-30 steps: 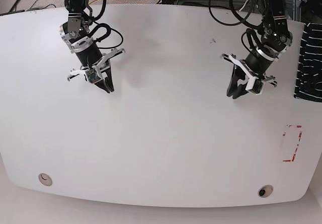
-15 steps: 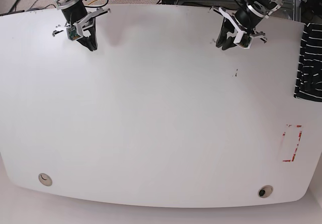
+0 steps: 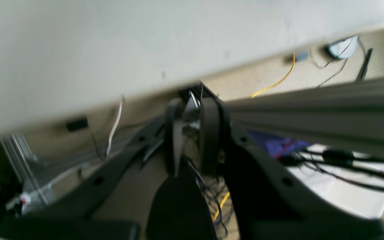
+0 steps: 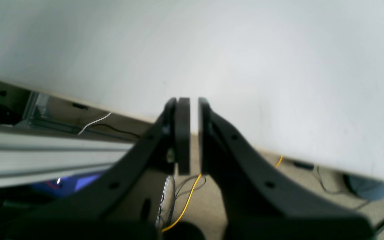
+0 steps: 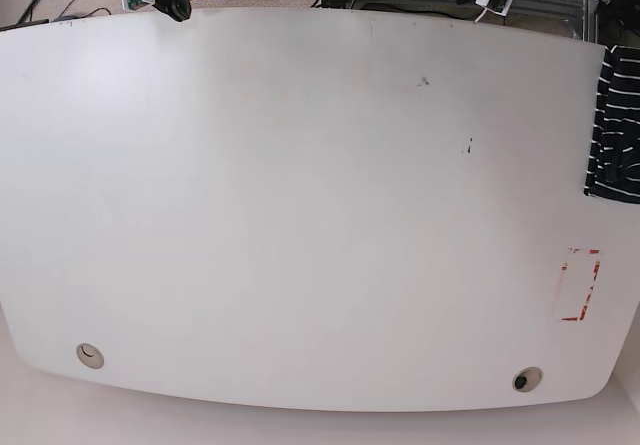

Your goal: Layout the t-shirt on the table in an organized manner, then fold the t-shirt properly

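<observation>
The t-shirt [image 5: 615,125] lies bunched at the far right edge of the table [image 5: 300,215], partly over the rim, well apart from both arms. The left gripper [image 3: 192,133] is above the back edge of the table; its jaws stand close together with a narrow gap and hold nothing. The right gripper [image 4: 193,133] is also over the back edge, with only a thin slit between its fingers [image 4: 182,133], and it is empty. A red outline mark [image 5: 580,285] is near the right side.
</observation>
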`<action>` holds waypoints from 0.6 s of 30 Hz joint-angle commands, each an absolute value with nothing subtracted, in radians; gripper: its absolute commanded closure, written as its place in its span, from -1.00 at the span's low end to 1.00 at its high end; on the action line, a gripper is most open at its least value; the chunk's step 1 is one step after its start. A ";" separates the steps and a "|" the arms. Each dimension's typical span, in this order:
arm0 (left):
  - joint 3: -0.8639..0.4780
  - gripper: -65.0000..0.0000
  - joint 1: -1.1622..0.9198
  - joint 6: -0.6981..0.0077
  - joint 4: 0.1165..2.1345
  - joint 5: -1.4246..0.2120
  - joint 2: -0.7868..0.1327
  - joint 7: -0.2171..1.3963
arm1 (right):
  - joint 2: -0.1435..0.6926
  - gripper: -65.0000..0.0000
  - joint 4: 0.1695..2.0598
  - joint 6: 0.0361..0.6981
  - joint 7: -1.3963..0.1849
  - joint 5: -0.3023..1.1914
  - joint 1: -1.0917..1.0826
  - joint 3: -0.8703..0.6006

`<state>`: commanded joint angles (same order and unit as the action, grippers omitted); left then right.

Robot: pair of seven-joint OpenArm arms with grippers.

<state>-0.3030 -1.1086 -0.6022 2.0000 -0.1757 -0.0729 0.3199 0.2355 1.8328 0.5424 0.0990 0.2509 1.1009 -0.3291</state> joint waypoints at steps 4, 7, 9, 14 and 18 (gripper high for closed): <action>-0.303 0.75 -1.210 -0.602 1.997 -0.176 -0.073 0.320 | 0.234 0.91 1.854 0.542 0.094 0.262 1.210 -0.323; -0.303 0.75 -1.237 -0.602 1.991 -0.174 -0.073 0.320 | 0.234 0.91 1.853 0.542 0.094 0.259 1.245 -0.321; -0.303 0.75 -1.237 -0.602 1.982 -0.173 -0.073 0.321 | 0.232 0.91 1.839 0.542 0.093 0.257 1.260 -0.320; -0.303 0.75 -1.219 -0.602 1.914 -0.171 -0.079 0.321 | 0.236 0.91 1.782 0.544 0.093 0.252 1.268 -0.271; -0.302 0.75 -1.135 -0.602 1.793 -0.165 -0.079 0.321 | 0.237 0.91 1.684 0.542 0.093 0.251 1.239 -0.226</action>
<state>-0.3015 -1.1347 -0.6022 1.7929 -0.1649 -0.0790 0.3214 0.2371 1.6840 0.5424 0.0928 0.2509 1.2390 -0.2263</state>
